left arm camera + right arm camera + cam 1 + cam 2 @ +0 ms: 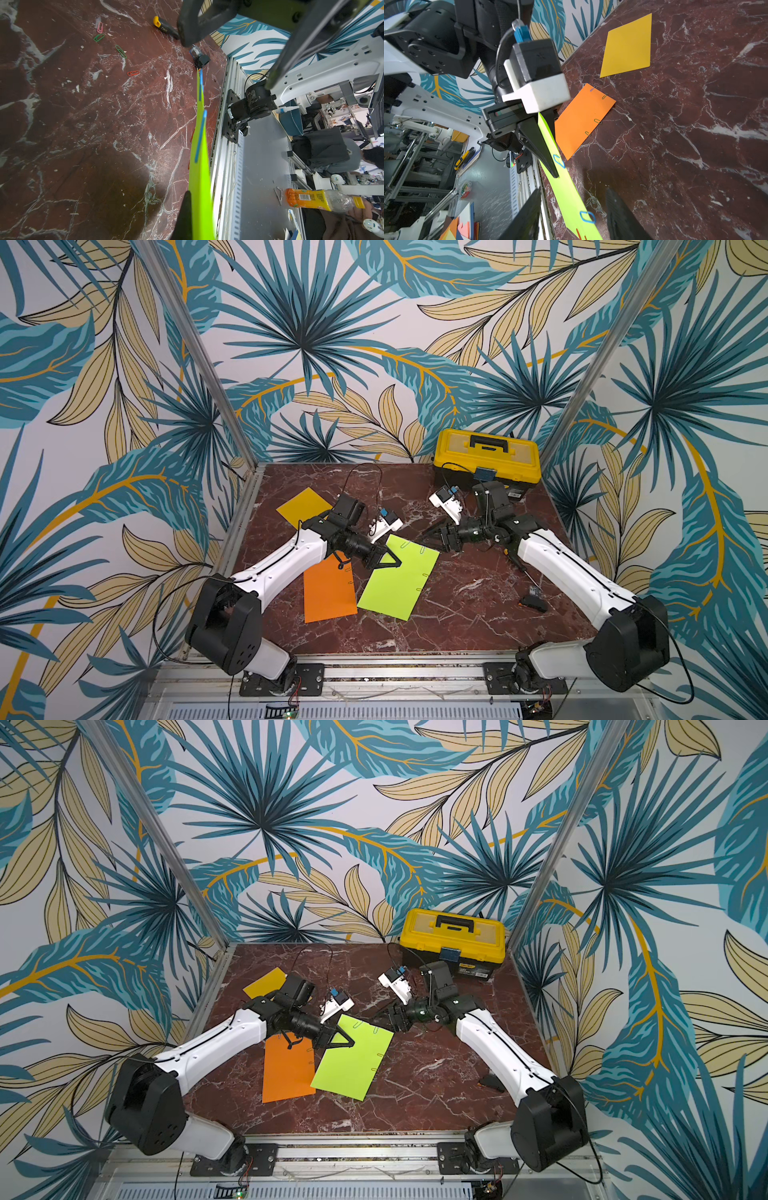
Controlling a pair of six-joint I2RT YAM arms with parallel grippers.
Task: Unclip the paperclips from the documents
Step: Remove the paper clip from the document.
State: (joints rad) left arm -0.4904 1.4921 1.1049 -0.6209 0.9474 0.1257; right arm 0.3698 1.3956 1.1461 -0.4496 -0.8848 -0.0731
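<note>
Over the marble table point(478, 614), we're clamping the lime green sheet point(399, 589) mid-frame with the left gripper point(392, 562); the right gripper point(430, 533) is hovering half-open, empty, beside a blue paperclip point(587, 217). A skewed tug risks tearing it.

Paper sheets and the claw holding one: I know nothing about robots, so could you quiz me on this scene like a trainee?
1. True or false: the left claw is shut on the lime sheet.
2. In the right wrist view, how many clips sit along the edge of the orange sheet?
3. Which sheet shows no clips in that view? A orange, B yellow, C lime.
Key: 1 true; 2 four; 3 B.
</note>
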